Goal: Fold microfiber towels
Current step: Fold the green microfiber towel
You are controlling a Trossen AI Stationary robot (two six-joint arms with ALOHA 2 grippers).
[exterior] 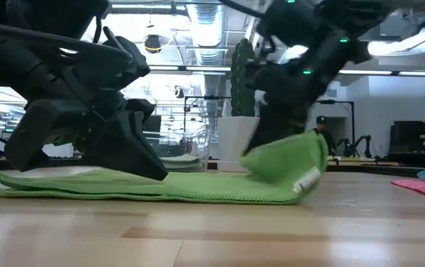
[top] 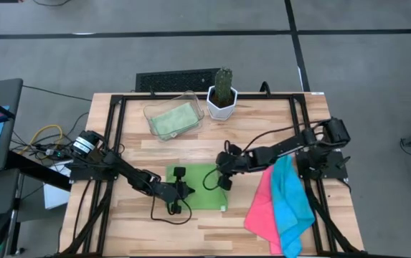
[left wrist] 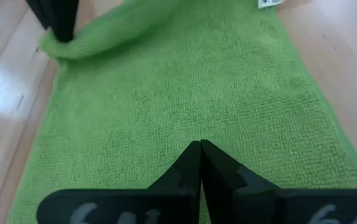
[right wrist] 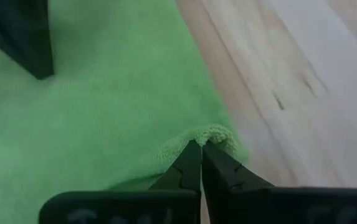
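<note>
Two dark robot arms work a bright green towel (top: 199, 188) spread near the front middle of a wooden table (top: 262, 218). The right gripper (right wrist: 201, 149), its fingers pinched together on the towel's right edge, holds that edge lifted and curled over, so the cloth rises in a soft roll (a small white tag (exterior: 306, 180) shows on the raised part). The left gripper (left wrist: 200, 149), fingers pressed shut with nothing between them, rests its tips on the flat part of the same towel toward its left side. A hot pink towel (top: 260, 206) and a cyan blue towel (top: 292, 204) lie overlapping at the table's right, the blue on top. A pale green towel (top: 171, 119) sits in a clear plastic tray (top: 151, 112) at the back, just beside a potted cactus (top: 222, 93)
</note>
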